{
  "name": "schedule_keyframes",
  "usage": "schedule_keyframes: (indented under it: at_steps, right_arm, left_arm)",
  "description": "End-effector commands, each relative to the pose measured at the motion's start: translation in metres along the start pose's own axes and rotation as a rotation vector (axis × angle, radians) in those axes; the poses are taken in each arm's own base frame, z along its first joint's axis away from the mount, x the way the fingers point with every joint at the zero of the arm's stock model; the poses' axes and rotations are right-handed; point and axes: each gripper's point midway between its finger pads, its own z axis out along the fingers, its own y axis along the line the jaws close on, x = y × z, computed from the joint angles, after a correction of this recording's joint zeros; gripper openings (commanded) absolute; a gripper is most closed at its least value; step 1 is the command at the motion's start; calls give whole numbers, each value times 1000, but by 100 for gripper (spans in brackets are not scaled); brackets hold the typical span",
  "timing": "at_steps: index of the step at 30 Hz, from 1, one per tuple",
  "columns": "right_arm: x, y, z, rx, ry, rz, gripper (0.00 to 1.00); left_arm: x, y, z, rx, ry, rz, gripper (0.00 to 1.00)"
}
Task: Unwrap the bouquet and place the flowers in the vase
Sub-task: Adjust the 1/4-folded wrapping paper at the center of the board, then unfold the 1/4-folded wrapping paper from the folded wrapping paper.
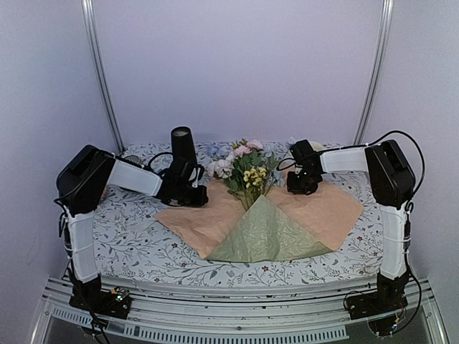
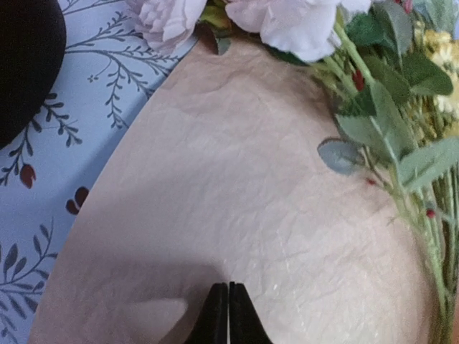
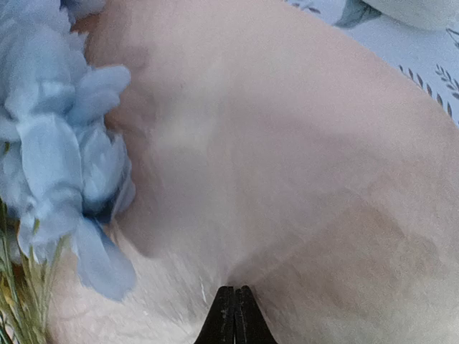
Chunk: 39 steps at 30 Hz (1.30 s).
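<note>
**A:** Tan paper point(image 2: 237, 186) lies right under the left claw point(image 2: 229, 287). Its two black tips are pressed together down at the sheet. I cannot tell whether a fold is nipped between them.

**B:** The right claw point(image 3: 234, 289) is the same: tips shut, low over the tan flap on the other side of the flowers point(image 1: 246, 172).

**A:** So the wrap lies spread on the counter point(image 1: 136, 236), with a tan wing on each side of the flowers and a green panel point(image 1: 265, 233) on their near side. The flowers lie bunched along the middle, heads away from the arms.

**B:** And the vase point(image 1: 182, 145)?

**A:** It stands upright to the left of the flowers, a little beyond them. The left wrist is on that same side, close in front of it.

**B:** That's my worry. A careless swing of that wrist could topple something so tall and slim.

**A:** The stems look light and loose, too. Dragging either flap might roll them off the sheet. A grab at the bunch may also catch paper or leave stems behind.
</note>
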Motion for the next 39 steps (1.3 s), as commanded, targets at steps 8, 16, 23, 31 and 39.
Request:
schedule_keyframes:
  at_steps: [8, 16, 23, 31, 39]
  right_arm:
    - [53, 37, -72, -228, 49, -218, 4]
    - [147, 71, -104, -508, 209, -304, 3]
    - [202, 100, -162, -727, 268, -411, 3]
    - [241, 110, -223, -841, 287, -499, 4]
    - [281, 83, -213, -741, 387, -491, 4]
  left_arm:
    - [-2, -65, -83, 240, -72, 109, 18]
    - [62, -95, -103, 301, 41, 219, 17]
    - [108, -122, -125, 353, 103, 342, 17]
    - [126, -152, -168, 406, 34, 432, 18]
    - [163, -161, -179, 427, 131, 470, 19]
